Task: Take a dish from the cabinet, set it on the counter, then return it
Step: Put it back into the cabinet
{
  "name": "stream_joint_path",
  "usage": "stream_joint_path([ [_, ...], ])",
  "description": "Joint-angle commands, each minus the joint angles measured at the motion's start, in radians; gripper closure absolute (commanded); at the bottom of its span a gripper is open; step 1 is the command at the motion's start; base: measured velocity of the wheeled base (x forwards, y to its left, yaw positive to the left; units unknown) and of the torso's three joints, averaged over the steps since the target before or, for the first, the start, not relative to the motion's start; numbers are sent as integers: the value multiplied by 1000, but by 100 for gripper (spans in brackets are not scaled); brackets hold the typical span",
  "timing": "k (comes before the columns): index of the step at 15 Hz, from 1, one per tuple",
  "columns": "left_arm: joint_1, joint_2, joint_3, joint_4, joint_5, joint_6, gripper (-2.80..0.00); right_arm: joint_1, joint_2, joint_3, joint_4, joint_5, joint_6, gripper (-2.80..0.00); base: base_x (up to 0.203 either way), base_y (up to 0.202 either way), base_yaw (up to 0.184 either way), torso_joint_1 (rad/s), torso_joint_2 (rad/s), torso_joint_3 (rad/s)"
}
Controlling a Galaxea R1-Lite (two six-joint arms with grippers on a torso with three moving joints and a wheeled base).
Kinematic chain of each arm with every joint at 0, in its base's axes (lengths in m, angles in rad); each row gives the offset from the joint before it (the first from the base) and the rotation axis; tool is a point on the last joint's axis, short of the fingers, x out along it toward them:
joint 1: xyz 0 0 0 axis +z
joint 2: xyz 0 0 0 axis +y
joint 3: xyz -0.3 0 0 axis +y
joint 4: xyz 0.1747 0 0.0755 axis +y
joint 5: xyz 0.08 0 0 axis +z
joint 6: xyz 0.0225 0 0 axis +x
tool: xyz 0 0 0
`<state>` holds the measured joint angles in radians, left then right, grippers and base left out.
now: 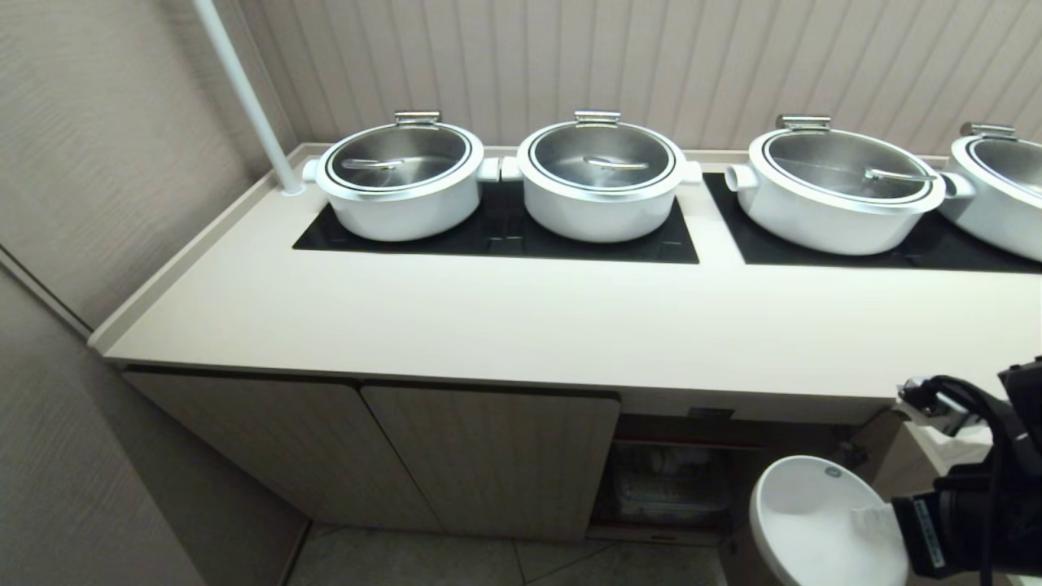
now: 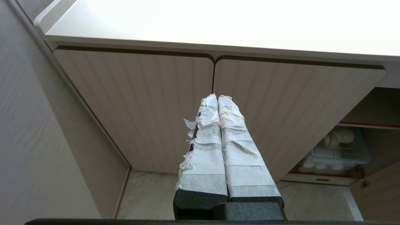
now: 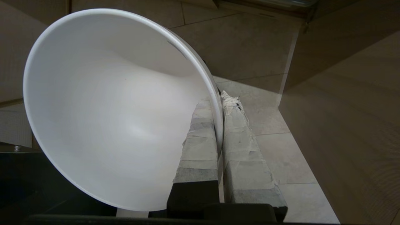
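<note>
The dish [image 1: 806,513], a plain white bowl, hangs tilted below the counter [image 1: 521,317], in front of the open compartment of the cabinet [image 1: 488,456]. My right gripper [image 1: 869,521] is shut on its rim at the lower right. In the right wrist view the dish [image 3: 109,109] fills much of the left half of the frame, and the right gripper [image 3: 218,100] pinches its wall, one taped finger inside and one outside. My left gripper [image 2: 217,97] is shut with nothing in it, pointing at the two closed ribbed cabinet doors [image 2: 140,103] under the counter [image 2: 218,22].
Several big white pots with steel lids [image 1: 601,181] stand on black hob panels [image 1: 505,232] at the back. A clear bin of white ware [image 2: 336,153] sits in the open compartment. An open door [image 3: 343,109] stands beside the right gripper. A white pole [image 1: 244,98] and wall [image 1: 98,146] lie left.
</note>
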<state>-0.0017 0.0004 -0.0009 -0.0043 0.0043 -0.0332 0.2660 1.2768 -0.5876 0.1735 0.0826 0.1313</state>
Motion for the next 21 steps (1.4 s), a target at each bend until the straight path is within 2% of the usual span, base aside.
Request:
stream_joint_path([
  [1, 0, 0, -1, 0, 2, -1, 0, -3, 4, -20, 6, -6, 5, 0, 0, 0, 0, 0, 0, 0],
  [12, 0, 0, 1, 0, 1, -1, 0, -6, 16, -75, 13, -7, 13, 0, 0, 0, 0, 0, 0, 0],
  [21, 0, 0, -1, 0, 2, -1, 0, -73, 43, -109, 20, -9, 10, 0, 0, 0, 0, 0, 0, 0],
])
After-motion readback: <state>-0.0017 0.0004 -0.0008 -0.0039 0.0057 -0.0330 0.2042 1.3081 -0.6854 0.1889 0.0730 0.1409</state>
